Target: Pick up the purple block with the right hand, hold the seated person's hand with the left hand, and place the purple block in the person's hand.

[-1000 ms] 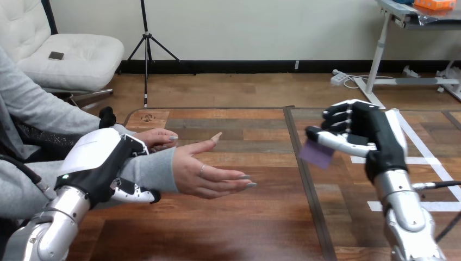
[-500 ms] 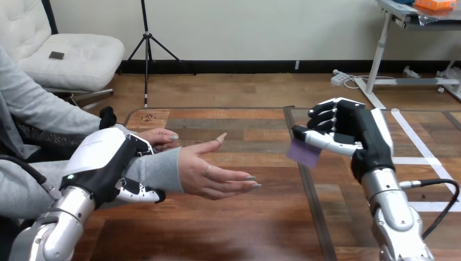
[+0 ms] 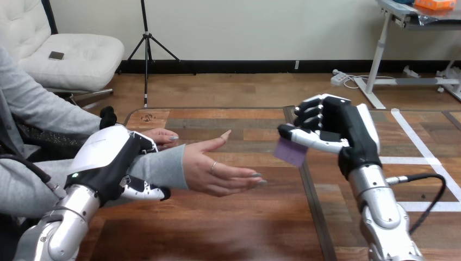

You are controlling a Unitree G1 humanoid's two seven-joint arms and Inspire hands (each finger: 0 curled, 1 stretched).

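My right hand (image 3: 332, 126) hangs above the table right of centre, its thumb and curled fingers pinching the purple block (image 3: 290, 151), which hangs below the thumb. The block is a short way right of the person's fingertips. The person's hand (image 3: 217, 168) is held on edge, thumb up, over the middle of the table, fingers pointing right. My left hand (image 3: 111, 163) is wrapped round the person's grey-sleeved wrist (image 3: 157, 168), thumb under it and fingers over the top.
The person's other hand (image 3: 159, 136) rests on the table just behind my left hand. White tape lines (image 3: 418, 157) mark the table's right part. A dark seam (image 3: 310, 190) runs down the table under the block.
My right hand has carried the purple block leftward, closer to the person's fingertips. My left hand and the wrist it holds have shifted slightly right.
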